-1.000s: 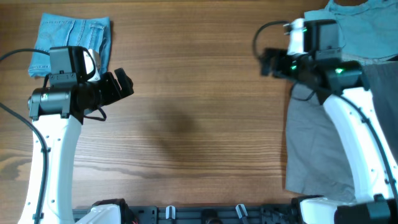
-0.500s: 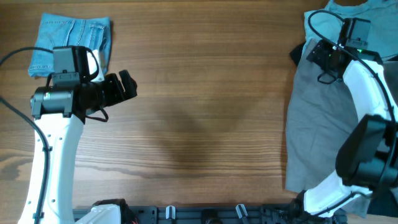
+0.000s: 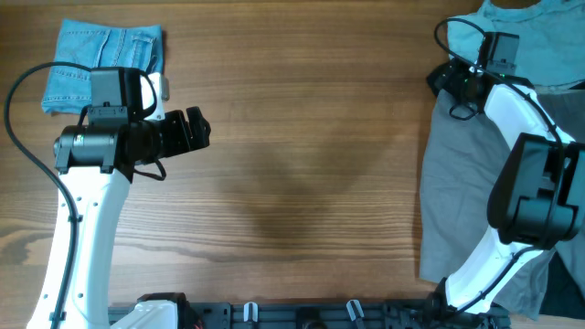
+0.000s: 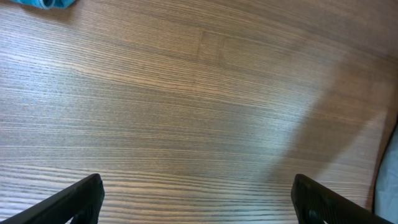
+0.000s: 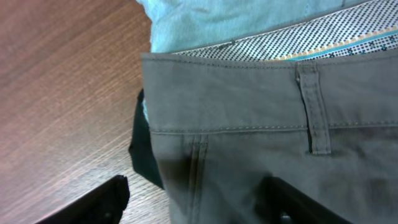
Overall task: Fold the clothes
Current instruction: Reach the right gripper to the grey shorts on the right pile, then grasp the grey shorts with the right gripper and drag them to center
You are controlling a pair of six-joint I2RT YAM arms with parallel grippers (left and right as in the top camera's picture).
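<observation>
At 3 o'clock on the table (image 3: pixel 292 110) lie the shorts (image 3: pixel 462 210), spread flat and unfolded, with the waistband (image 5: pixel 236 93) toward 1 o'clock and the legs running down to 5 o'clock. The right gripper (image 3: pixel 445 80) hangs just over the band's corner. In its wrist view the fingers stand apart, with a belt loop (image 5: pixel 311 115) and a seam below them, and nothing is pinched yet. That spot makes sense as a hold: the stiff band gives a firm edge by which to draw the shorts toward the bare middle, where there is room to fold.

A blue garment (image 3: pixel 535 41) lies at 1 o'clock, against or over the band's far edge. A dark cloth (image 5: pixel 142 155) shows under the corner, so a careless pinch might take up more than one layer.

The left gripper (image 3: pixel 199 132) hovers at 9 o'clock over bare wood, fingers wide apart and holding nothing, likely placed to take the other side. Folded denim (image 3: pixel 105 55) sits at 10 o'clock, out of the way and seemingly done.
</observation>
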